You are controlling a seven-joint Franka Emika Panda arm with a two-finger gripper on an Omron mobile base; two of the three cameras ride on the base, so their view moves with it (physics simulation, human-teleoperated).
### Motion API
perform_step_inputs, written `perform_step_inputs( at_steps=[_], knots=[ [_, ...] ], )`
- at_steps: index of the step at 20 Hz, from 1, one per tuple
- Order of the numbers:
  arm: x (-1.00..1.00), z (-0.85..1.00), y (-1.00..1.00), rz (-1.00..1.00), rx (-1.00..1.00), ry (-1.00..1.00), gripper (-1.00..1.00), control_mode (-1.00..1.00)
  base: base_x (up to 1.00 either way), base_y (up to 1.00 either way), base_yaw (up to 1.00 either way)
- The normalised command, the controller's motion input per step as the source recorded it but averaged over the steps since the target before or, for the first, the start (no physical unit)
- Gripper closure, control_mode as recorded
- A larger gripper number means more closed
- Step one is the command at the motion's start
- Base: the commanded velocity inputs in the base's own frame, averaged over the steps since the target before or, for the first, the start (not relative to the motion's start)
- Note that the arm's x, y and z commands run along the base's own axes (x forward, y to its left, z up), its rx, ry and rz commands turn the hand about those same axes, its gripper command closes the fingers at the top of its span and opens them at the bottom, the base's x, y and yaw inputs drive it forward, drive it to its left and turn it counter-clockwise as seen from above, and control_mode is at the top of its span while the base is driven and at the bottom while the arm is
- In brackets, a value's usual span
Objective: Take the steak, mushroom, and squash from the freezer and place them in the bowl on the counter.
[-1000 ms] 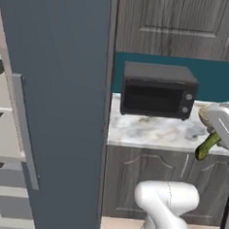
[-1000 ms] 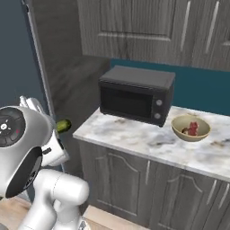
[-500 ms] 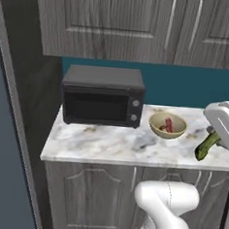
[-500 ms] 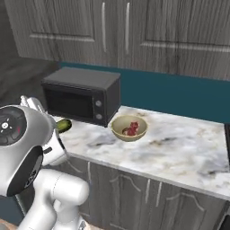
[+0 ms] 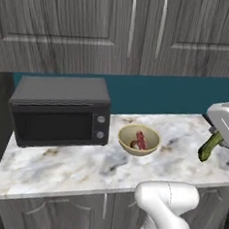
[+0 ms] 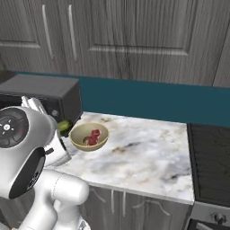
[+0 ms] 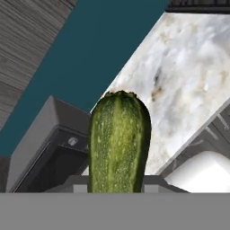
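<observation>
My gripper (image 5: 218, 135) is shut on the squash (image 5: 208, 149), a dark green speckled oblong that hangs from the hand over the right part of the counter (image 5: 83, 170). In the hand view the squash (image 7: 119, 141) stands upright between the jaws and hides most of them. The yellowish bowl (image 5: 139, 139) sits right of the microwave, left of the gripper and apart from it. In it lie the red steak (image 5: 141, 139) and the small mushroom (image 5: 133, 144). From the right base the bowl (image 6: 89, 136) shows, with the squash's tip (image 6: 65, 126) just left of it. The freezer is out of view.
A black microwave (image 5: 58, 112) stands on the left of the counter. Grey wood-grain wall cabinets (image 5: 128, 30) hang above a teal backsplash. A dark stove top (image 6: 211, 166) adjoins the counter's right end. Bare marbled stone (image 6: 143, 152) stretches right of the bowl.
The whole picture has shifted: the base has driven right, so the freezer has left the views and the microwave and bowl have come further left. The squash stays in the gripper.
</observation>
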Motion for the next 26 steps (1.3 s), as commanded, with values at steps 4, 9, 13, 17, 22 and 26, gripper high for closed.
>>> perform_step_inputs(
  at_steps=[4,9,13,17,22,26],
  knots=[
    [0.0,0.0,0.0,0.0,0.0,0.0,1.0,1.0,1.0,0.58,-0.06],
    [0.0,0.0,0.0,0.0,0.0,0.0,1.0,1.0,1.0,0.58,0.03],
    [0.62,-0.24,0.04,0.07,0.0,0.0,1.0,-1.0,0.24,0.07,0.03],
    [0.45,-0.78,0.27,0.02,0.01,0.0,1.0,-1.0,0.0,0.0,0.0],
    [0.66,-0.89,0.53,0.0,0.03,0.03,1.0,-1.0,0.0,0.0,0.0],
    [0.91,-0.5,0.25,0.0,0.06,0.08,1.0,-1.0,0.0,0.0,0.0]
  ],
)
